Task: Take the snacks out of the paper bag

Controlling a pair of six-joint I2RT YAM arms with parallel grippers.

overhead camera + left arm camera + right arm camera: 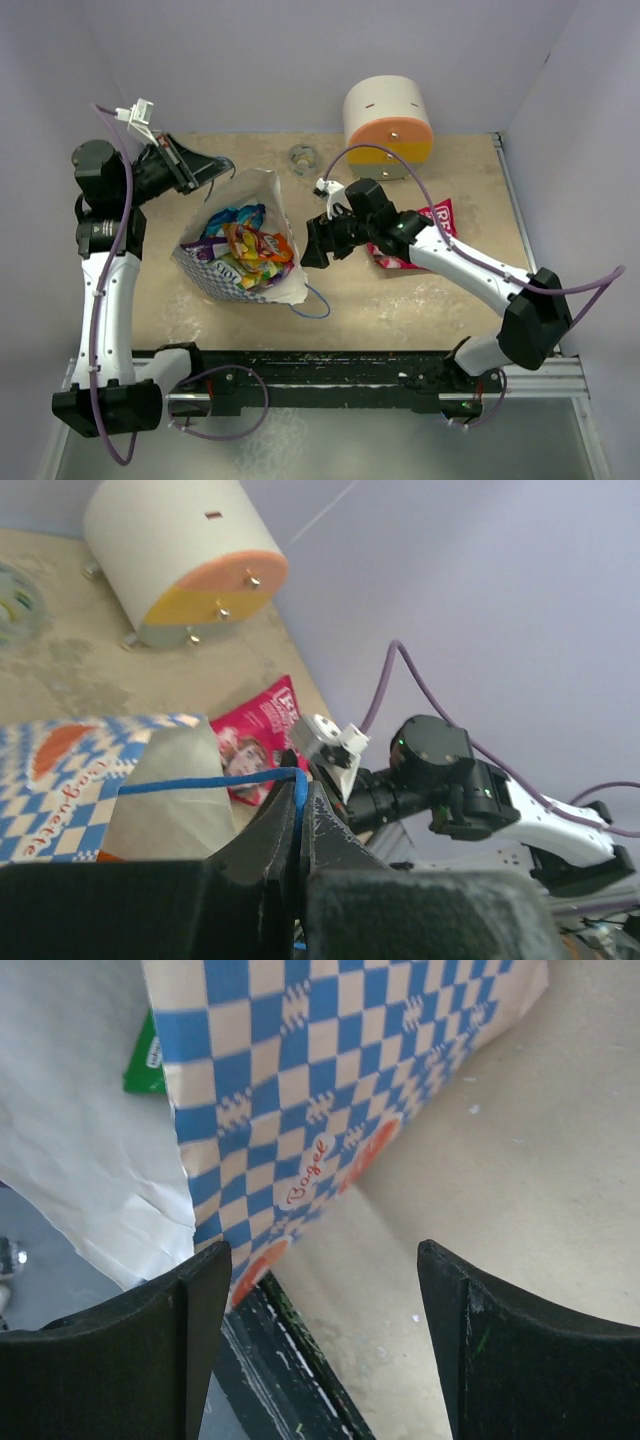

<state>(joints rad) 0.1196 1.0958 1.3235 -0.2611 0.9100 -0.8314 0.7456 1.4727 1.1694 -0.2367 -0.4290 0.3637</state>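
Snacks (245,250) are mostly piled inside the bag (205,272), which sits left of centre on the table (400,300) with its mouth gaping up. One red packet (440,215) is already out, lying on the table to the right, partly under the right arm.

Left gripper (300,792) has its jaws clenched on the bag's blue cord (200,779) at the far-left rim, so I'd say it's busy holding the mouth open. Right gripper (312,245) is the free one: jaws spread wide, nothing between them, just beside the bag's right wall. Its wrist camera mostly shows the checkered outside, with the cream lining and a bit of a green packet (148,1060) off to one side.

So the bit that matters: the pile is left of those jaws and over the rim, not straight in front. My guess is the right arm has to lift over the edge and drop into the mouth. Main risk is snagging the paper wall.
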